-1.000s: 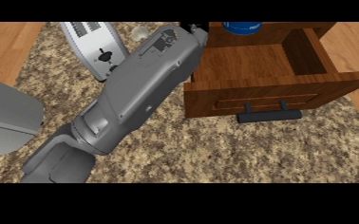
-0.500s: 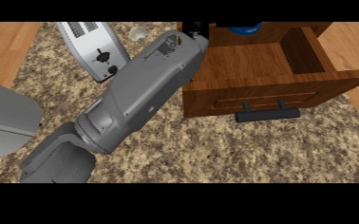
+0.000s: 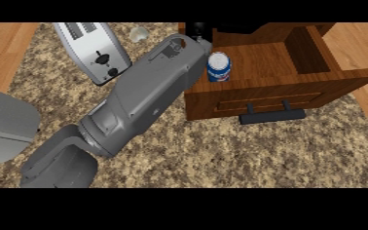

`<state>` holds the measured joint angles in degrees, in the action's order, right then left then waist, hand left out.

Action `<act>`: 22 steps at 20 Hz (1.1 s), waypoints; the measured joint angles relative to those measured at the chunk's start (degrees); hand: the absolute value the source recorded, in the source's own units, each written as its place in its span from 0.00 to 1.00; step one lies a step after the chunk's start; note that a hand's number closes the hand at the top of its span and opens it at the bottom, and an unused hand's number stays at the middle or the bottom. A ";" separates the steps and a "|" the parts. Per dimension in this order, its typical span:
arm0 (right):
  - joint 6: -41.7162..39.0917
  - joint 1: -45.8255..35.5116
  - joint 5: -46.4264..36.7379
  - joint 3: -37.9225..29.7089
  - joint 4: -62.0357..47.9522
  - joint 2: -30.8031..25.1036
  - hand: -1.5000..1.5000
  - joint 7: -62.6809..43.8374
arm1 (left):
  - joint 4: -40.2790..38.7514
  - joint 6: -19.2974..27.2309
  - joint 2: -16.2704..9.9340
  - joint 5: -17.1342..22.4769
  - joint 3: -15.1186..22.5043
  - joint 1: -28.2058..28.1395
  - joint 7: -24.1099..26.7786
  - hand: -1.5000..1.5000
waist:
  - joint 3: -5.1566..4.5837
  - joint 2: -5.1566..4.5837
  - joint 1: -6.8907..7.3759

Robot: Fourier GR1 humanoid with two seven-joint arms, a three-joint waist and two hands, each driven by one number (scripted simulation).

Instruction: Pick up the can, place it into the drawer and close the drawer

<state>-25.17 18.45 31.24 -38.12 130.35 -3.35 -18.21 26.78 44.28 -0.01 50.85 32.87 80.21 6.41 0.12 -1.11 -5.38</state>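
Since half a second ago the can (image 3: 219, 67) has been brought fully into the open drawer (image 3: 269, 61), where it stands upright; only closing seems left. It is blue and white with a pale top. Of the hand (image 3: 197, 29) the fingers cannot be judged.

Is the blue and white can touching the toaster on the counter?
Apart. In the head view the can stands inside the open wooden drawer, while the toaster lies far to its left, with the grey forearm stretching between them.
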 measured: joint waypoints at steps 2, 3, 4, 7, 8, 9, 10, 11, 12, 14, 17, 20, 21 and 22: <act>-0.36 0.37 0.39 -0.17 0.04 0.11 0.00 0.06 | -0.53 0.00 0.00 0.85 0.39 -0.41 1.07 0.00 | -0.01 -0.01 -0.07; -0.23 0.10 0.08 -0.18 -0.23 0.10 0.00 0.09 | -0.78 0.10 0.01 1.32 0.51 -0.15 1.21 0.00 | -0.01 -0.04 -0.04; -0.23 0.10 -0.13 -0.04 -0.09 0.22 0.00 0.02 | -1.24 0.03 0.00 1.59 0.58 -0.03 1.82 0.00 | -0.01 -0.08 -0.05; -0.27 0.09 -1.22 0.61 0.43 1.02 0.00 0.11 | -1.13 0.25 0.00 3.01 1.03 -0.31 3.04 0.00 | -0.01 -0.06 0.04; -0.22 -0.15 -1.88 0.78 1.06 1.25 0.00 0.44 | -0.89 0.68 0.01 3.48 1.14 -0.18 3.41 0.00 | -0.01 -0.04 0.08; -0.38 -0.55 -2.63 0.73 1.59 1.19 0.00 1.14 | -1.02 0.65 0.00 3.97 1.06 -0.19 3.91 0.00 | 0.00 -0.10 -0.03; -0.94 -0.73 -3.68 0.51 2.54 0.70 0.00 1.91 | -0.61 1.23 0.00 4.44 1.28 -0.16 4.08 0.00 | 0.00 -0.08 -0.20; -1.44 -1.36 -5.55 0.25 2.85 0.17 0.00 3.13 | -0.46 1.01 0.01 4.80 1.30 -0.07 4.27 0.00 | -0.01 -0.11 -0.04; -2.00 -1.74 -7.37 0.12 3.35 -0.18 0.00 4.38 | 0.09 1.09 0.01 5.16 1.48 -0.26 4.68 0.00 | -0.01 -0.09 0.08; -3.00 -2.44 -9.60 0.26 4.29 -1.13 0.00 6.10 | 0.82 0.91 0.01 6.06 1.39 -0.67 5.77 0.00 | -0.03 -0.06 0.27; -4.32 -3.94 -13.22 1.29 5.02 -1.48 0.00 9.14 | 1.12 0.82 0.01 6.93 1.56 -0.69 7.58 0.00 | -0.02 -0.03 0.69; -4.48 -6.21 -17.46 3.64 6.11 -1.88 0.00 10.57 | 0.64 0.55 0.00 7.75 1.30 0.24 8.93 0.00 | -0.05 -0.15 1.03; -4.47 -6.99 -19.47 4.42 6.58 -2.14 0.00 10.88 | 0.70 0.45 0.01 7.96 1.35 0.27 9.38 0.00 | -0.06 -0.14 1.29; -4.48 -7.76 -21.85 5.09 6.95 -2.39 0.00 11.38 | 0.53 0.53 0.01 8.08 1.35 0.44 9.86 0.00 | -0.06 -0.15 1.52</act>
<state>-29.65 10.69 9.39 -33.02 137.30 -5.74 -6.83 27.31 44.82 0.00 58.93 34.22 80.65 16.27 0.07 -1.26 -3.86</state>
